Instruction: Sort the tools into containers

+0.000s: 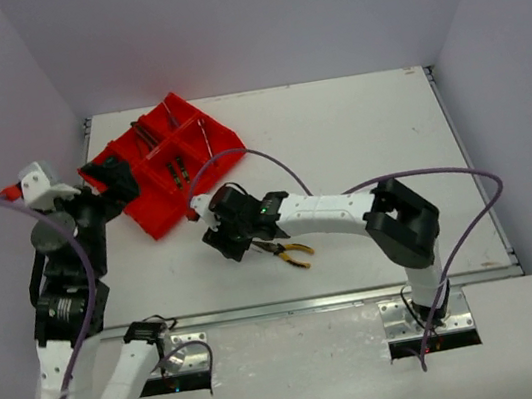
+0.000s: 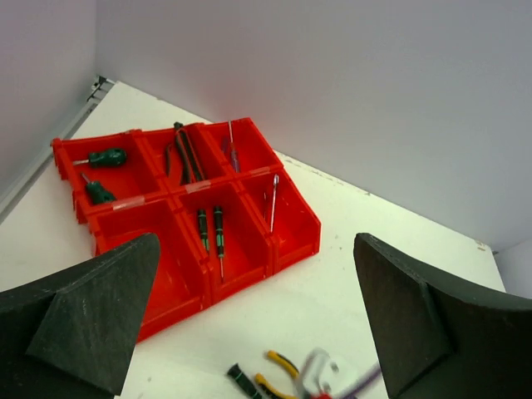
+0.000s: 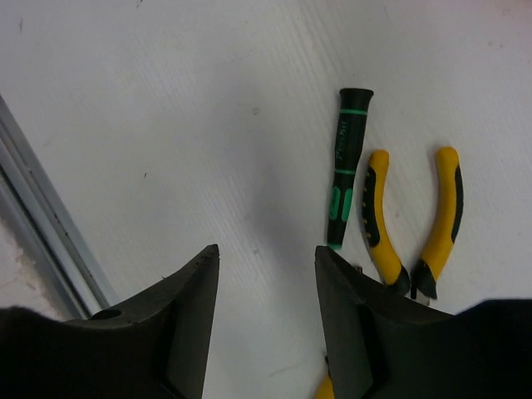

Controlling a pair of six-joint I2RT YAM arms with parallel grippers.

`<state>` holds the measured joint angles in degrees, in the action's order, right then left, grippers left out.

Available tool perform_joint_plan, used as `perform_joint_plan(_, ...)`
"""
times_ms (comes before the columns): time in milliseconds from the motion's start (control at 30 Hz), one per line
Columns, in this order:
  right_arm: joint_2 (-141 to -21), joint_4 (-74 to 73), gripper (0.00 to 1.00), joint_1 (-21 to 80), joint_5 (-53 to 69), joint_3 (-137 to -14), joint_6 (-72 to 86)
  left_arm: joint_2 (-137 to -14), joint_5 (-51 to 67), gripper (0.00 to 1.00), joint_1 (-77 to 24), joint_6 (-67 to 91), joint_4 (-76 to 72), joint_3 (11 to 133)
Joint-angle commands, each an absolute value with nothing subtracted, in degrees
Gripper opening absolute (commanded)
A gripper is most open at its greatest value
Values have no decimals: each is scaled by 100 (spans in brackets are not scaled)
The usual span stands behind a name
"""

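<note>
The red divided tray point(image 1: 152, 217) lies at the table's back left. In the left wrist view its compartments point(image 2: 301, 237) hold green screwdrivers point(image 2: 108, 156), red-black knives point(image 2: 184, 154), two green-black screwdrivers point(image 2: 209, 229) and thin silver tools point(image 2: 273, 199). My left gripper point(image 1: 113, 178) hovers at the tray's left edge, open and empty point(image 2: 256, 274). My right gripper point(image 1: 224, 241) is open and empty point(image 3: 264, 258) low over bare table. Yellow-handled pliers point(image 3: 411, 220) and a green-black screwdriver point(image 3: 345, 166) lie just right of its right finger point(image 3: 349, 316). The pliers also show in the top view point(image 1: 292, 251).
A metal rail point(image 3: 50, 233) runs along the table's near edge, nearer me than my right gripper. A second yellow handle point(image 3: 324, 386) peeks from under the right finger. Grey walls close the table's back and sides. The tray's near-left compartment point(image 2: 158, 274) holds nothing visible.
</note>
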<state>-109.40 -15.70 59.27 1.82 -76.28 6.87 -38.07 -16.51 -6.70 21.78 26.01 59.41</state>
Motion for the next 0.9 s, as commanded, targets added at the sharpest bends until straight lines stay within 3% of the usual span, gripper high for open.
perform_joint_plan(0, -11656, -1720, 53, 5959, -261, -8545, 239, -2901, -1557, 100, -642, 2215, 2532, 4998)
perform_joint_plan(167, -12590, -2020, 64, 5959, -665, -9609, 193, -2435, -1817, 100, -650, 2101, 2784, 4466)
perform_joint_plan(400, -13095, -2232, 67, 5866, -765, -10388, 246, -2478, -1415, 100, -650, 2109, 2714, 4456)
perform_joint_plan(633, -13481, -2637, 46, 5766, -198, -10698, 274, -2480, -1354, 100, -650, 2074, 2653, 4430)
perform_joint_plan(867, -13501, -2731, 41, 5766, -18, -10556, 354, -2525, -1310, 100, -650, 2065, 2657, 4430)
